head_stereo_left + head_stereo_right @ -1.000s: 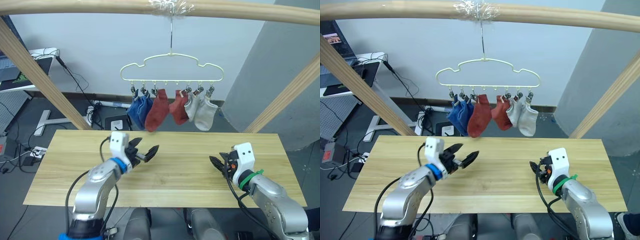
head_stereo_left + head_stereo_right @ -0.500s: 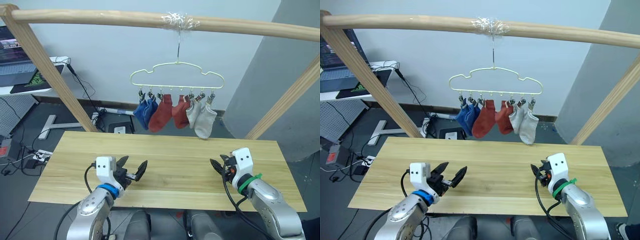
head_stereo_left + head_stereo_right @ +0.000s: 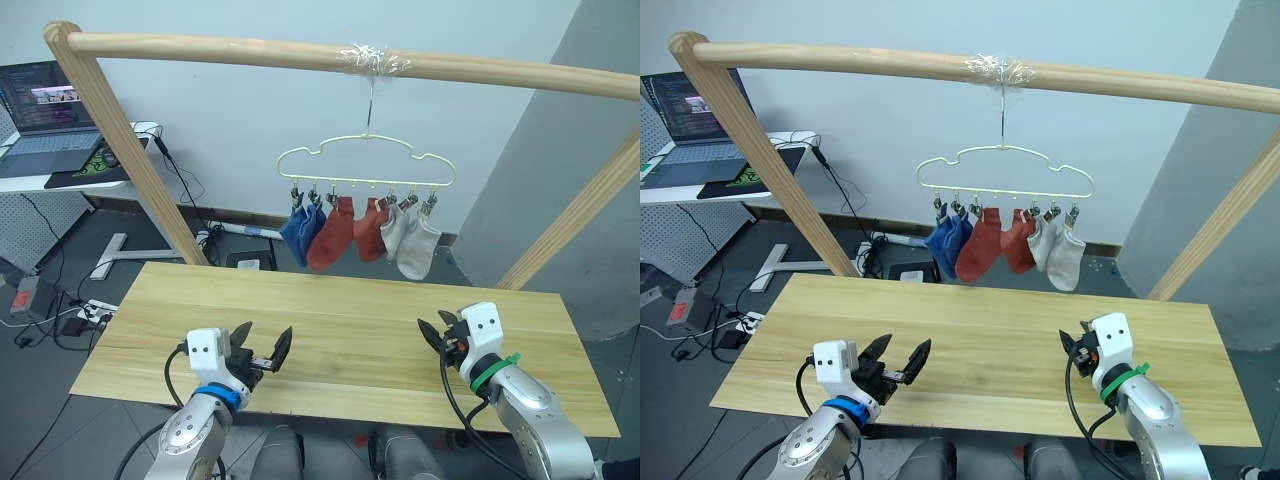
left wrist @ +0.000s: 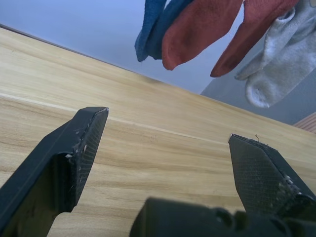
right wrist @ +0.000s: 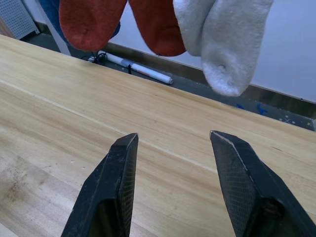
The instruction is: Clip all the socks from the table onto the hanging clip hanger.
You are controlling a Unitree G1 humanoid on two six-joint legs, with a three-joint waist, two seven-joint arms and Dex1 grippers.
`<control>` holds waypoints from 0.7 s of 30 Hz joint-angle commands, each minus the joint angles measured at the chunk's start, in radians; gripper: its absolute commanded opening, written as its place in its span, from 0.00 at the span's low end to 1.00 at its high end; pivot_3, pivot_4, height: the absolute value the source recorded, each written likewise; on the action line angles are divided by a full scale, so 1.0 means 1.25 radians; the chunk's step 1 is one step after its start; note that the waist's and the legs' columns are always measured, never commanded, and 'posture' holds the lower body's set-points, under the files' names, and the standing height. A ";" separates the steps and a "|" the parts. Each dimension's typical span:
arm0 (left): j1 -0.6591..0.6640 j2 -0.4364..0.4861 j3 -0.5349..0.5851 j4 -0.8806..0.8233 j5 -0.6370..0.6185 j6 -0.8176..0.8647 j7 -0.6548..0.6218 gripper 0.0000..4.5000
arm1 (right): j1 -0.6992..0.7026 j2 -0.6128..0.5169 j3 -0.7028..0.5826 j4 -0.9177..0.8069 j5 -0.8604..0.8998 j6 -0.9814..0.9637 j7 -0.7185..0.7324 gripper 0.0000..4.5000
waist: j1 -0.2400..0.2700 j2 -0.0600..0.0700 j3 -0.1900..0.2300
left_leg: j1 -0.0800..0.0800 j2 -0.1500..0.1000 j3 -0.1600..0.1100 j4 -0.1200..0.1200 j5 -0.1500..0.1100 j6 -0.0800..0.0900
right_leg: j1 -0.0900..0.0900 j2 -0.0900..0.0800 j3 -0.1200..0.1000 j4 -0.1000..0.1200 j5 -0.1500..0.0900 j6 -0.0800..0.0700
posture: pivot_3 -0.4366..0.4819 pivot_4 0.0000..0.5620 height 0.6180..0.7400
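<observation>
You see all six socks (image 3: 357, 232) clipped in a row under the clip hanger (image 3: 366, 165), which hangs by its hook from the wooden pole (image 3: 300, 55) above the far edge of the table (image 3: 340, 340). Order from the robot's left: two blue, two rust red, two light grey, toes hanging down, well above the wood.

Left gripper (image 3: 262, 349): low over the near left part of the table, jaws spread wide, nothing between them. In your left wrist view the two black fingers (image 4: 74, 148) stand far apart over bare wood.

Right gripper (image 3: 437, 332): over the near right part of the table, jaws apart, moderately open, holding nothing.

A laptop (image 3: 45, 110) sits on a side desk at far left.
</observation>
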 commanded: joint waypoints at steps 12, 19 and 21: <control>-0.051 0.015 0.005 0.009 -0.015 0.000 0.007 1.00 | 0.016 0.024 -0.015 -0.028 0.019 -0.009 -0.019 0.53 | -0.002 0.002 -0.014 | 0.000 0.000 0.000 -0.001 0.000 0.000 | 0.000 0.000 -0.001 0.001 0.000 0.000 | 0.49 0.16 1.00; -0.126 0.032 0.027 0.037 -0.019 0.034 0.022 1.00 | 0.001 0.032 -0.021 -0.009 0.016 -0.025 -0.023 0.53 | -0.004 0.002 -0.021 | 0.001 0.000 0.000 0.000 0.000 0.000 | 0.001 0.001 0.000 0.001 0.000 0.000 | 0.48 0.16 1.00; -0.127 0.037 0.024 0.032 -0.023 0.034 0.014 1.00 | 0.005 0.032 -0.021 -0.014 0.016 -0.025 -0.022 0.53 | -0.004 0.002 -0.023 | 0.001 0.000 0.000 0.000 0.000 0.000 | 0.001 0.000 0.000 0.001 0.000 0.000 | 0.48 0.16 1.00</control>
